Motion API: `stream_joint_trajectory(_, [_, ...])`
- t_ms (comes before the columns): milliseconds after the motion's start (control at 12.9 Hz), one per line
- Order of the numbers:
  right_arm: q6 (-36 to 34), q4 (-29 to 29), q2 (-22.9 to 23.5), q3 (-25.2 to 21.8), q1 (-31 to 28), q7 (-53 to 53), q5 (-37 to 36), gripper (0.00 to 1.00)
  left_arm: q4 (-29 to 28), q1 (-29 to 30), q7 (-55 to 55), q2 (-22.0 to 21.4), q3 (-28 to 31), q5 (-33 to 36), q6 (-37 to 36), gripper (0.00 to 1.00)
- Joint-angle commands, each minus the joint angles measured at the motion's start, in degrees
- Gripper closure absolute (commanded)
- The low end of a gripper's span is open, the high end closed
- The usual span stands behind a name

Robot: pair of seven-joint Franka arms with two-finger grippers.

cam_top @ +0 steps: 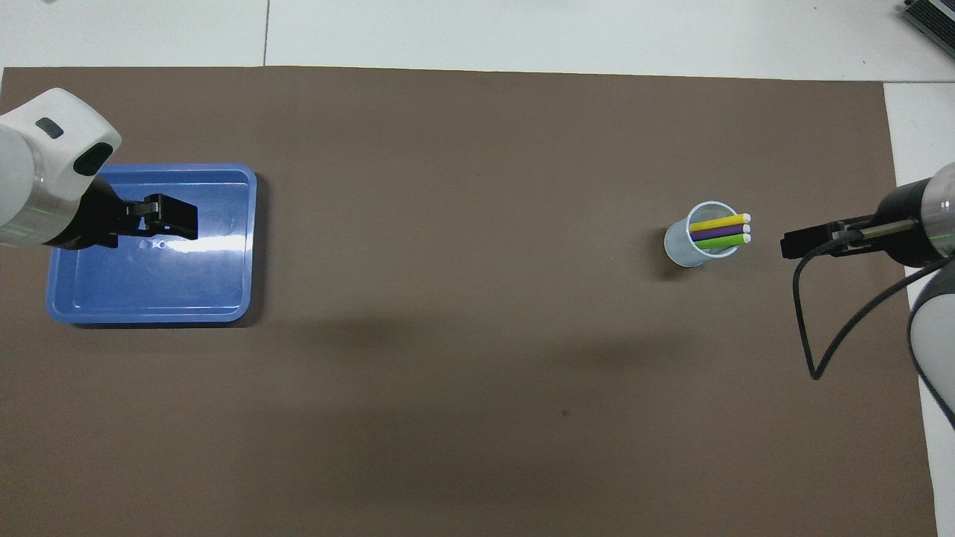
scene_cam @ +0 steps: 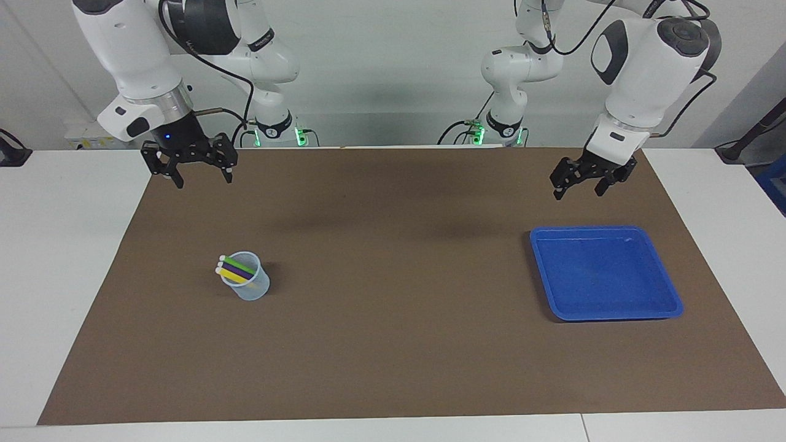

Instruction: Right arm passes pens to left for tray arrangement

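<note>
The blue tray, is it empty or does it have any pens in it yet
Empty. The blue tray shows only bare blue floor in both views; the three pens stand together in the clear cup.

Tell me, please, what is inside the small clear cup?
The cup holds three pens: yellow, purple and green, pale ends leaning out over the rim. Their lower ends show only dimly through the wall.
</note>
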Motion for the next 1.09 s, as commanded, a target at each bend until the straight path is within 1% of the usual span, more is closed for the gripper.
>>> stream_joint_trajectory(0, [1.0, -1.7, -1.3, 0.3, -0.5, 0.5, -0.5, 0.00, -0.9, 0.2, 0.9, -1.1, 0.0, 1.1, 0.1, 0.00])
stream_joint_trajectory(233, [-0.8, -1.6, -1.5, 0.4, -0.3, 0.4, -0.5, 0.00, -0.9, 0.0, 0.8, -1.6, 0.0, 1.1, 0.0, 0.00])
stream_joint_trajectory(700, [-0.8, -1.5, -1.5, 0.4, -0.2, 0.4, -0.5, 0.00, -0.9, -0.5, 0.6, -2.5, -0.2, 1.1, -1.4, 0.00])
stream_joint_trajectory(1011, [-0.9, -1.5, -1.5, 0.2, -0.6, 0.4, -0.3, 0.00, -0.6, -0.5, 0.6, -2.6, -0.4, 1.1, -0.6, 0.00])
